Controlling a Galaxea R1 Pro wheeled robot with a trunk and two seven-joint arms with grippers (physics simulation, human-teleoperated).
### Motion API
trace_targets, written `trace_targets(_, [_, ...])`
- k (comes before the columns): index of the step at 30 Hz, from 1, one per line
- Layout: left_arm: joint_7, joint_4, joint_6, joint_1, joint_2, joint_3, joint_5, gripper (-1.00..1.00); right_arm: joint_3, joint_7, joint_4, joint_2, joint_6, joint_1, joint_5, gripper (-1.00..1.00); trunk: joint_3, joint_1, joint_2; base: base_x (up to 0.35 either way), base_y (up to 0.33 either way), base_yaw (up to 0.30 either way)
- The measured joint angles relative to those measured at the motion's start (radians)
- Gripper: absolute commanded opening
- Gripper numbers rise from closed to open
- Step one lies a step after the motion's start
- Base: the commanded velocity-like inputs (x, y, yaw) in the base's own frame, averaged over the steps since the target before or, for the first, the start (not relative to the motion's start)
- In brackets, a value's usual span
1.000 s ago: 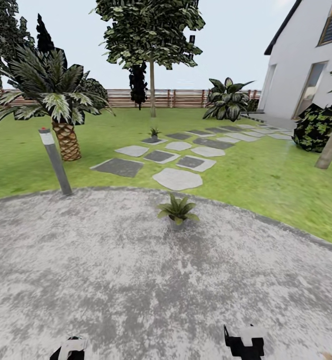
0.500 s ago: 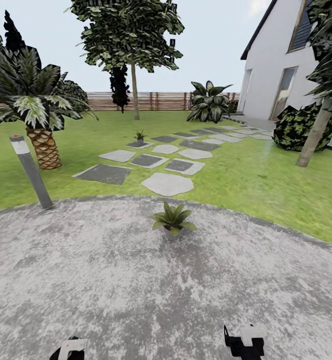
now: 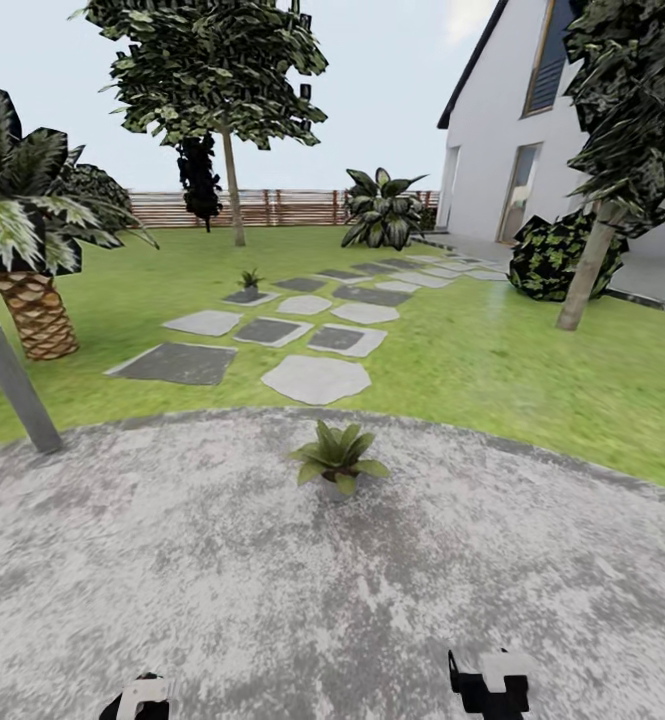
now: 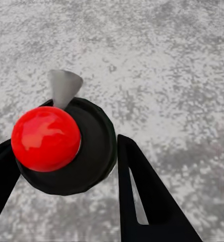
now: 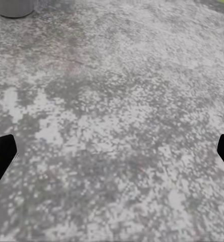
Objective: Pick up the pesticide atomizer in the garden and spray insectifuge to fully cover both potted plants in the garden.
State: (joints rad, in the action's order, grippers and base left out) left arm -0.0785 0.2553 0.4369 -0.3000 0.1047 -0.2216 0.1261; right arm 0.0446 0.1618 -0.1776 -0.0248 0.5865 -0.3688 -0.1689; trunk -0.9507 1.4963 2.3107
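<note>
From the head view, the robot faces a round grey paved patio [image 3: 172,590] bordered by green lawn [image 3: 492,370]. A potted plant [image 3: 335,459] with broad pointed green leaves stands on the patio near its far edge, close to the middle of the picture. Beyond it, flat grey stepping stones [image 3: 315,379] lead across the grass toward a white house [image 3: 502,150] at the right. A second, smaller-looking potted plant [image 3: 249,281] sits on one of the far stones. A palm with a scaly brown trunk [image 3: 34,312] stands at the left, with a grey post [image 3: 14,380] leaning in front of it at the patio's rim. A tall tree [image 3: 217,70] rises before a brown slatted fence [image 3: 272,207]. At the bottom edge, parts of the left tool [image 3: 137,700] and the right tool [image 3: 490,685] peek into the picture.

In the left wrist view, the left tool [image 4: 66,171] is clenched around the pesticide atomizer [image 4: 66,146]: its black fingers [image 4: 142,196] flank a round black body topped by a shiny red knob, with a grey nozzle pointing away over the speckled paving.

In the right wrist view, the right tool [image 5: 112,156] is released, its two black fingertips [image 5: 1,156] spread far apart at the picture's edges, nothing between them. A grey pot base [image 5: 11,7] shows on the paving ahead.
</note>
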Motion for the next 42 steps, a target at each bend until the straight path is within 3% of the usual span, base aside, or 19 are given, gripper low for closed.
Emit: trace_targets(42, [0.000, 0.000, 0.000, 0.000, 0.000, 0.000, 0.000, -1.00, 0.000, -0.001, 0.000, 0.001, 0.000, 0.000, -0.001, 1.00, 0.038, 0.000, 0.000, 0.167, 0.303, -0.216])
